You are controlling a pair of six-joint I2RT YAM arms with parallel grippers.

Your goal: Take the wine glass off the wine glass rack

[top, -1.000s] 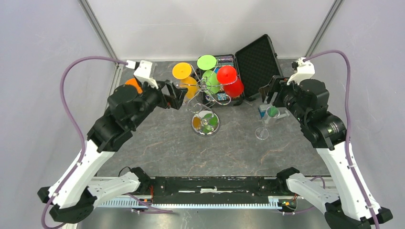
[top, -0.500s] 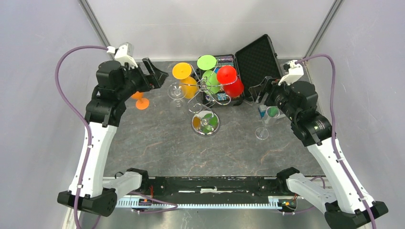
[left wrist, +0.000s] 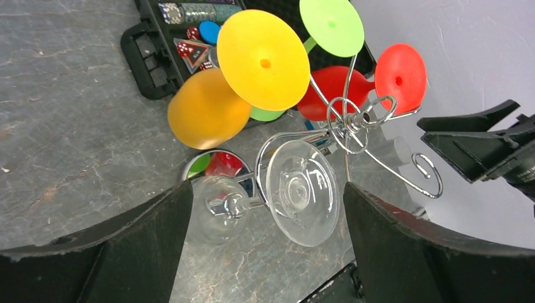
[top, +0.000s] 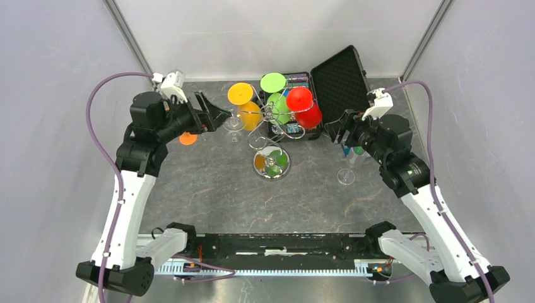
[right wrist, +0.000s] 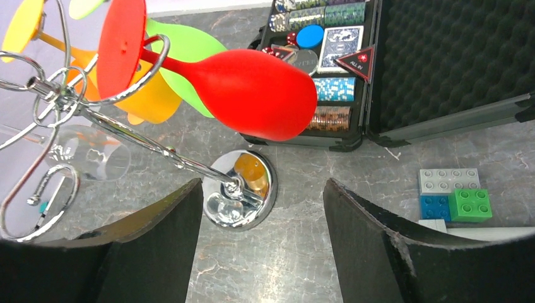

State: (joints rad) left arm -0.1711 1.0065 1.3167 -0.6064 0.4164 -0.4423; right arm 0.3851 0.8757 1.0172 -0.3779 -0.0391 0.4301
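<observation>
Clear wine glass (left wrist: 301, 192), tilted, on chrome wire rack (top: 271, 163), mid-table.

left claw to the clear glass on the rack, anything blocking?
Nothing visible. The left claw is open and the clear wine glass hangs straight ahead on the wine glass rack, on its nearest arm; the yellow glass hangs beyond it.

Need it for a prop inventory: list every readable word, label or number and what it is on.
"ALL IN": on the black, red-edged triangular marker in the open black foam-lined case.
Poker chips and patterned card box: print too small to read.
</observation>
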